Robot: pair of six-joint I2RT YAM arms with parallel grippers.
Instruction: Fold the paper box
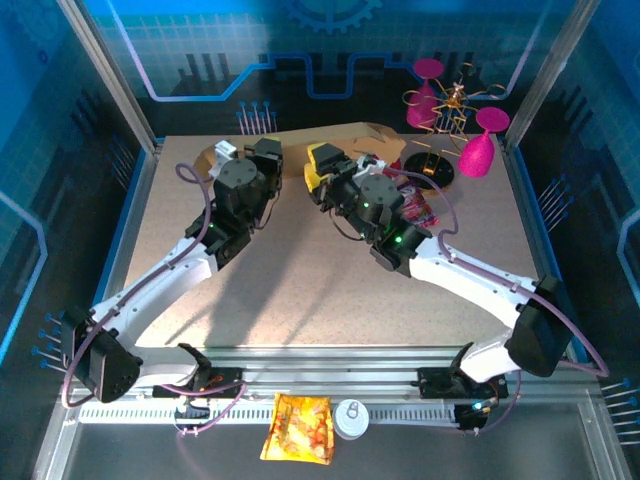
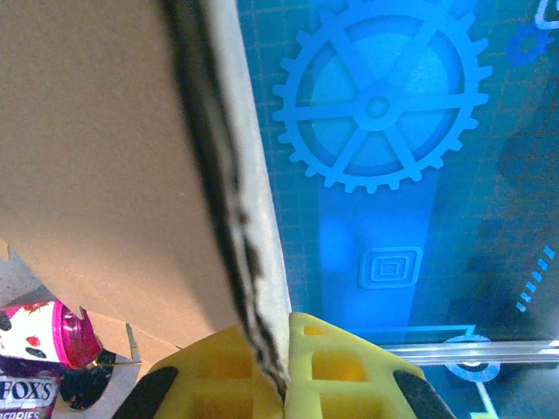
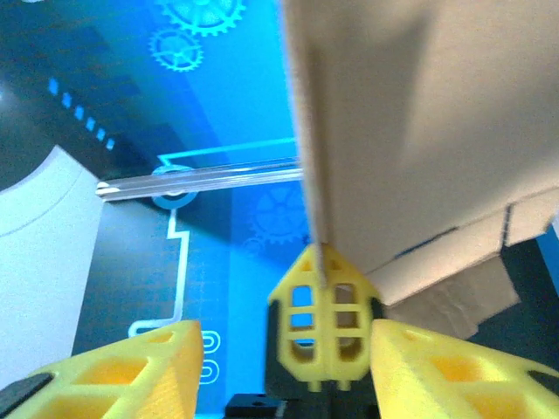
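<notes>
The paper box [image 1: 345, 135] is a creased brown sheet at the far edge of the table [image 1: 290, 290], in the upper centre of the overhead view. Both arms reach up to it.

In the left wrist view, the left gripper [image 2: 279, 353] sits at the bottom centre. Its yellow fingers [image 2: 341, 371] are clamped together on the sheet's dark edge, and the paper box [image 2: 96, 148] spreads across the upper left.

In the right wrist view, the right gripper [image 3: 288, 345] has its fingers [image 3: 131, 375] spread wide at the lower left and lower right. The paper box [image 3: 419, 113] comes down between them from the upper right, touching neither. Its edge meets a yellow lattice piece [image 3: 323, 323] at the lower centre.

An orange-yellow snack bag [image 1: 298, 428] lies at the bottom centre of the overhead view.
</notes>
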